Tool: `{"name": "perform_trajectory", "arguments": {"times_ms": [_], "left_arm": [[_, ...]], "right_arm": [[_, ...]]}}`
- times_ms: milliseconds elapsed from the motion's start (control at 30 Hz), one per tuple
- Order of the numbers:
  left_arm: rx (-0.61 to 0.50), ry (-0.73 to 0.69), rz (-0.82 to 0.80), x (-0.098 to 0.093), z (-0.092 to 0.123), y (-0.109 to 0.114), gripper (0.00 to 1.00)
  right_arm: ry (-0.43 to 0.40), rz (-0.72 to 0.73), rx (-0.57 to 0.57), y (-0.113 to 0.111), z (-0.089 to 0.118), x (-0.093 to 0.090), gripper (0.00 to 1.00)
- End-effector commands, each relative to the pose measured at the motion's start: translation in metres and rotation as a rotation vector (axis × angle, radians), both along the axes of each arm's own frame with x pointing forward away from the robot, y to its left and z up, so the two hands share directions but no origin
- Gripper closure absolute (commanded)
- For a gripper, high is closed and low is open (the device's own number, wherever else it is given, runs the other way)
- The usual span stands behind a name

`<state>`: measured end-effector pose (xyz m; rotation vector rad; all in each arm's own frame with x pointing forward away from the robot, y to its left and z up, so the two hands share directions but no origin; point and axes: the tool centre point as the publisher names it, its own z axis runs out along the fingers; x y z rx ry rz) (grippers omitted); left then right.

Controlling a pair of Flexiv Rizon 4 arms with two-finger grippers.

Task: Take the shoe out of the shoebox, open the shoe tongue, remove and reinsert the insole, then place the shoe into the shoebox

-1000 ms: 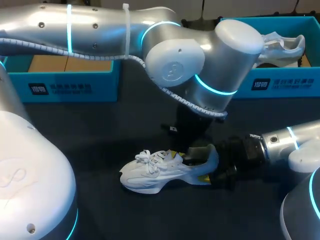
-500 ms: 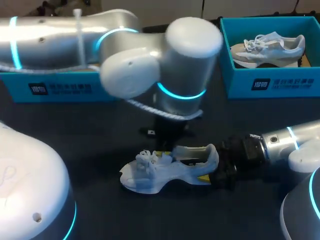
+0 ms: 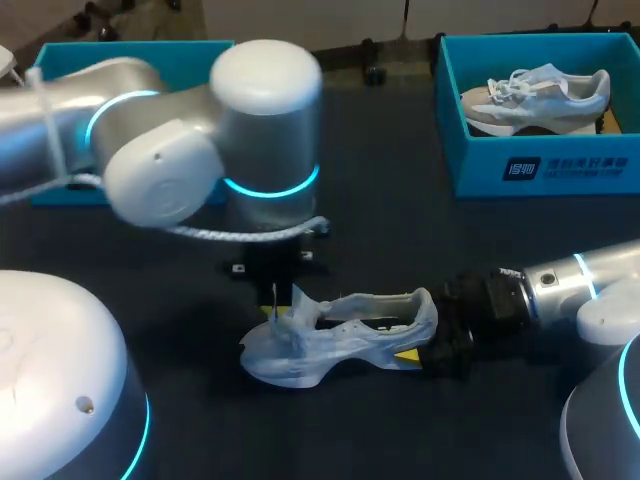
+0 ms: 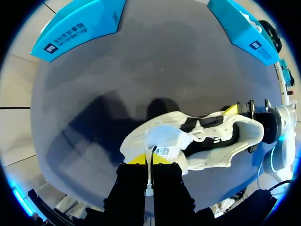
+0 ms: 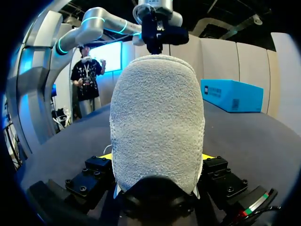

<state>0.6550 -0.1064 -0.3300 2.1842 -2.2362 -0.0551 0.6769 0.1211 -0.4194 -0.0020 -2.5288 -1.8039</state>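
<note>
Status: shoe (image 3: 350, 335) is out of the box and lying on the surface (image 3: 400, 240), lower centre of the head view, toe pointing frame-left.

- Right end effector (image 3: 428, 352) comes in from lower right and is clenched on the shoe's heel. In the right wrist view the heel counter fills the gap, with a yellow tip on each side. I read this as an anchor, so the shoe doesn't slide when the other arm pulls.
- Left end effector (image 3: 275, 298) hangs straight down over the lace area. In the left wrist view its fingers are nearly together with a thin white strip pinched between them. That looks like the edge of the tongue (image 4: 164, 141), which is folded up and forward over the laces toward the toe. Can't rule out a lace caught in there too.
- The collar is gaping and the dark interior is visible, so the tongue-open step is probably in progress. Insole not yet removed, as far as I can see.
- Shoebox (image 3: 540, 170) at upper right holds a second shoe (image 3: 540, 95). Other shoebox (image 3: 150, 47) is at upper left, its interior mostly hidden by the left arm.

Risk: pulling the tongue too hard could lift the toe or twist the shoe in the heel grip.
</note>
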Motion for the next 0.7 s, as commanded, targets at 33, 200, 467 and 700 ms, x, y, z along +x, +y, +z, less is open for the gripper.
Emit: {"name": "perform_trajectory", "arguments": {"times_ms": [33,200,467,700], "left_arm": [[-0.323,0.022,0.008,-0.001,-0.016,0.005,1.0],[-0.321,0.037,0.002,-0.004,-0.025,0.006,1.0],[-0.295,0.051,0.0,-0.009,-0.036,0.011,0.95],[-0.295,0.037,0.041,-0.015,-0.032,0.03,0.56]], "right_arm": [[0.0,0.0,-0.003,0.001,0.0,-0.001,1.0],[0.0,0.0,-0.003,0.001,0.0,-0.001,1.0],[0.0,0.0,-0.003,0.001,0.0,-0.001,1.0],[0.0,0.0,-0.003,0.001,0.0,-0.001,1.0]]}}
